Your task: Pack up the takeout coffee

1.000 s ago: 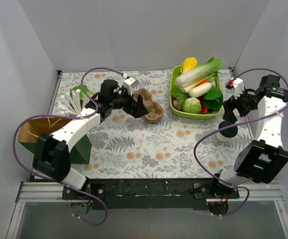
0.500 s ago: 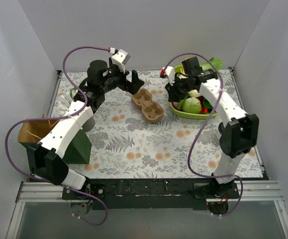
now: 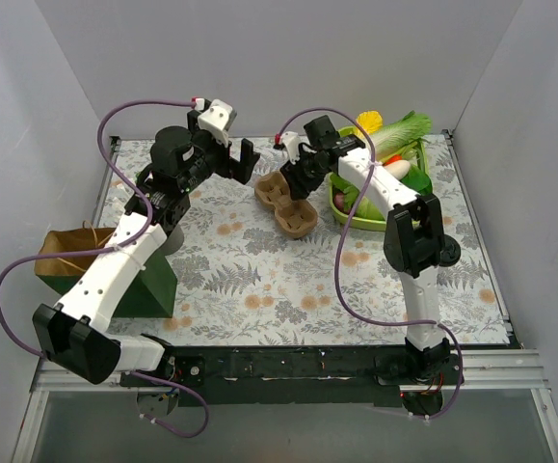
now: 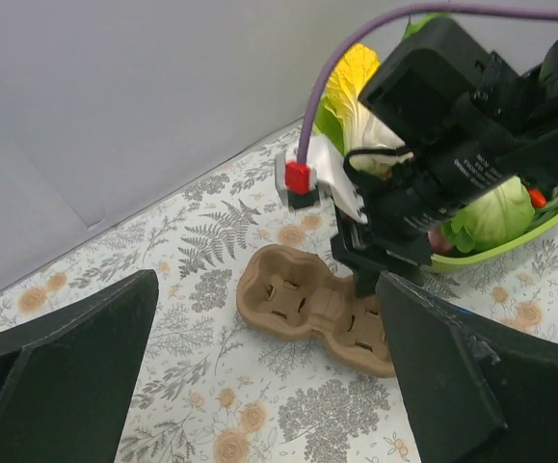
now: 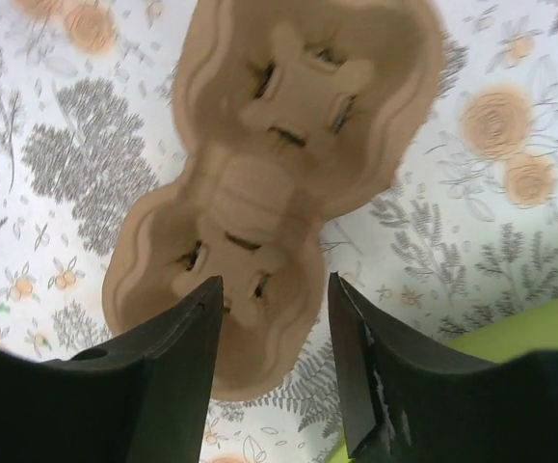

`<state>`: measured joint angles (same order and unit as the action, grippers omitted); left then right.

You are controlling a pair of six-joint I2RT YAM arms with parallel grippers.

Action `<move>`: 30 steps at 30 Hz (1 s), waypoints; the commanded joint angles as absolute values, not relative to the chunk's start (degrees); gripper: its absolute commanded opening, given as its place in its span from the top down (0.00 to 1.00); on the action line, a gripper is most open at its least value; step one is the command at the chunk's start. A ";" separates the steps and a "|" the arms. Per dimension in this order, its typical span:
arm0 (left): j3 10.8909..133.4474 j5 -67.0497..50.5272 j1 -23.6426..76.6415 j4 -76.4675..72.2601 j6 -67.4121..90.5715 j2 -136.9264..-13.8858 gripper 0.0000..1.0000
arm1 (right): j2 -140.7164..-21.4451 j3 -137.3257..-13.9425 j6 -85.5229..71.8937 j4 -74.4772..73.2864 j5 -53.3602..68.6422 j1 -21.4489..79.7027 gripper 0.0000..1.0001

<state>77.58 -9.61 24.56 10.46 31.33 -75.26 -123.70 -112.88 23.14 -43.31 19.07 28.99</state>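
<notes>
Now the right gripper (image 5: 274,289) hangs straight over the brown moulded-cardboard two-cup carrier (image 5: 269,125), its dark fingers apart with nothing between them, only the pulp wells showing through the gap. Across from it the left gripper (image 4: 267,285) is spread wide and empty, held above the flowered tablecloth (image 3: 259,280) and looking down at that same carrier. Just beyond sits the lime-green plastic tray (image 4: 491,256) of vegetables.

And the takeout coffee (image 3: 449,253), a small white paper cup under a round black plastic lid? Neither gripper has it and neither carrier well holds it. Only a dark rounded edge shows beside the right arm's elbow, well apart from the carrier on the right of the table; that is probably the lid, though the arm hides the rest.

It should handle light, with thin walls that buckle under a hard pinch, and the lid looks slick and may pop off. Best hold is likely around the paper body just below the lid, upright, gently.
</notes>
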 commanded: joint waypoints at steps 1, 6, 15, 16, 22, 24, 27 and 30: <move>75.59 -9.05 24.43 11.43 31.55 -73.21 0.02 | -125.58 -119.70 15.48 -39.46 13.90 29.71 0.40; 74.62 -10.28 24.43 11.69 32.61 -72.95 0.02 | -130.60 -126.73 13.01 -42.45 12.40 30.67 0.37; 72.77 -10.20 24.35 11.34 32.87 -71.90 0.02 | -132.01 -125.33 12.04 -42.89 11.43 33.39 0.40; 72.60 -10.28 24.35 11.16 32.96 -71.98 0.02 | -132.27 -125.25 11.95 -42.98 11.08 33.49 0.41; 71.46 -10.28 24.35 11.07 33.40 -71.37 0.02 | -131.93 -124.19 11.60 -43.07 8.35 33.93 0.43; 71.11 -10.28 24.35 11.16 33.40 -70.93 0.02 | -131.40 -123.31 11.52 -42.98 7.56 34.10 0.44; 70.67 -10.28 24.35 10.73 33.49 -70.84 0.02 | -130.43 -121.82 11.34 -43.15 6.95 34.71 0.44; 70.49 -10.55 24.43 10.55 33.75 -71.01 0.02 | -129.64 -120.94 10.81 -43.07 6.16 35.33 0.44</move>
<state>70.81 -9.91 24.56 11.62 33.43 -73.63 -132.46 -121.91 11.90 -43.35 8.16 34.37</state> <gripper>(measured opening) 0.981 0.556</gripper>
